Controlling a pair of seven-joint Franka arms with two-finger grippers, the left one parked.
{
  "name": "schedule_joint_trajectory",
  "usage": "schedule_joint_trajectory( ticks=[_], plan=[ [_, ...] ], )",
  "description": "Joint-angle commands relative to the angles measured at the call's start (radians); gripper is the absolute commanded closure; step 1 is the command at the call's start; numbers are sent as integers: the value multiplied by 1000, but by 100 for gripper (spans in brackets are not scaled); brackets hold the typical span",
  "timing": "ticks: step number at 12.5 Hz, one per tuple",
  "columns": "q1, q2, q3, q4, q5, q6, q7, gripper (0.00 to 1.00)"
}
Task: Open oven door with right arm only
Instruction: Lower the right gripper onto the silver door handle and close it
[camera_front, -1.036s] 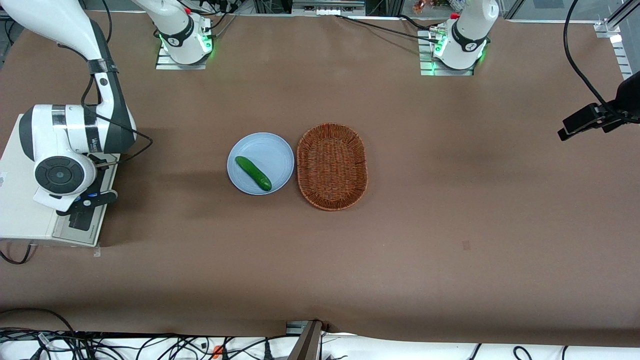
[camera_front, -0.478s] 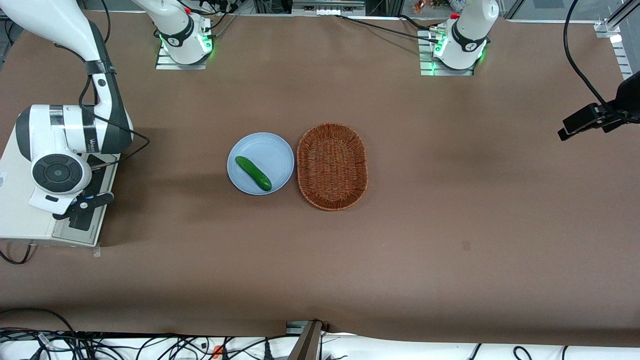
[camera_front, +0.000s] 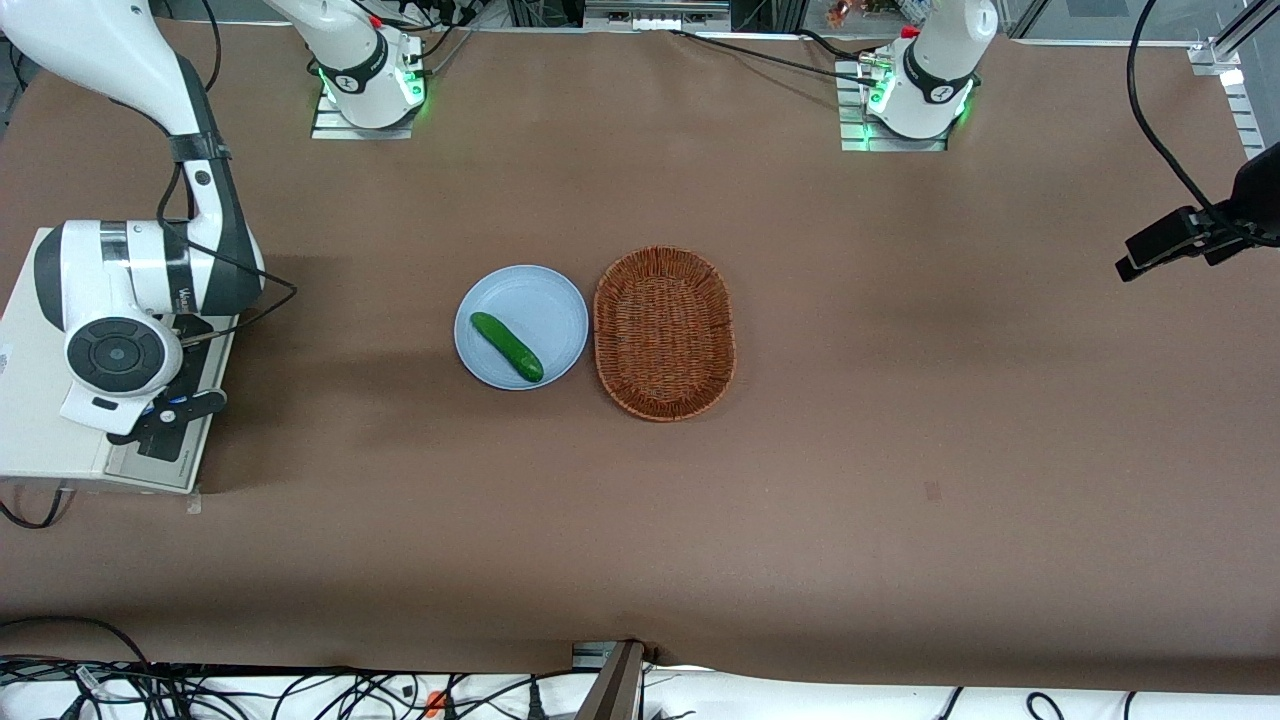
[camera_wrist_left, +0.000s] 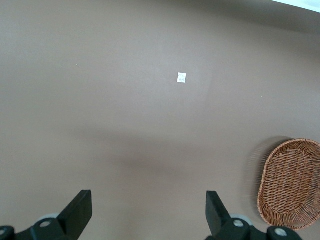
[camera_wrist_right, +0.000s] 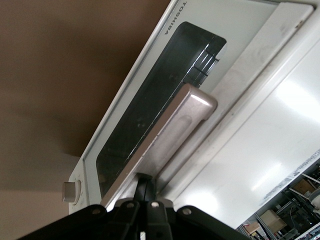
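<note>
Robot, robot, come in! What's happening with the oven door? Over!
Small black two-finger gripper at the long silver bar handle. Silver-framed dark-glass oven door looks barely open, if at all. Nothing in the way.

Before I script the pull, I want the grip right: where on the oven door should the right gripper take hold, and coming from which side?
Grip the long silver bar handle of the oven door, probably near its middle, coming from above the oven. The bar stands proud of the dark glass, so fingers can likely close across it. The gripper is already at the bar.
</note>
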Motion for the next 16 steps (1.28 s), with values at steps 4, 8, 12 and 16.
schedule_joint_trajectory(
  ticks=[4, 8, 12, 16],
  plan=[
    [-5, 26, 3, 5, 8, 14, 1, 100],
    [1, 76, 4, 34, 86, 16, 13, 100],
    [4, 102, 7, 34, 106, 51, 29, 100],
    [4, 130, 7, 34, 130, 83, 29, 100]
  ],
)
